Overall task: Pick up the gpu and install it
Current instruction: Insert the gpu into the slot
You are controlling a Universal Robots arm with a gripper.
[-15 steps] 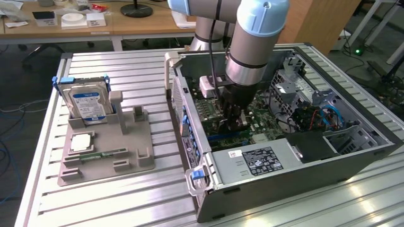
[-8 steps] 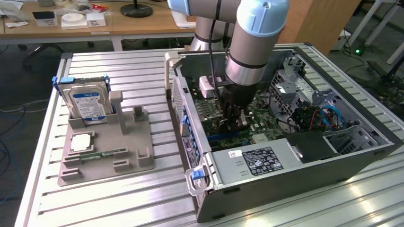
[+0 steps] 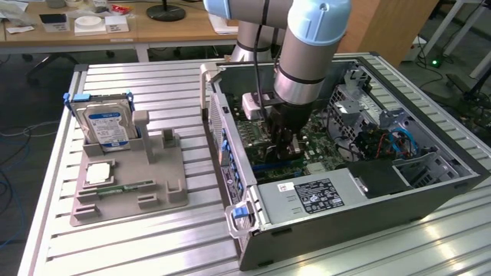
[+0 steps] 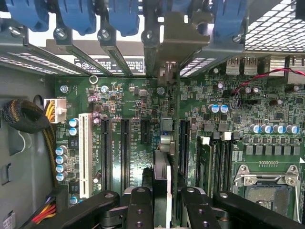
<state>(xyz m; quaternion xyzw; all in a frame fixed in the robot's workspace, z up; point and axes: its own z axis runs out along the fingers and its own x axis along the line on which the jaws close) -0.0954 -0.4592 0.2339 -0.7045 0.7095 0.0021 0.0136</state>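
The gpu is inside the open case, seen edge-on and standing on its long edge over the motherboard that lines the case's floor. The gripper has it clamped: the jaws are drawn in partway, and one black finger presses each face of the card. The card's metal bracket reaches the case's slotted rear wall, close to a row of blue clips. The card runs parallel to the long black slots and one white slot; whether its lower edge sits in a slot cannot be told. Further along the case floor is the bare CPU socket. A labelled power supply fills the case's near end in the exterior view. The arm comes down into the case from above. Outside the case, toward the exterior view's left, a grey tray on the slatted table holds an upright hard drive.
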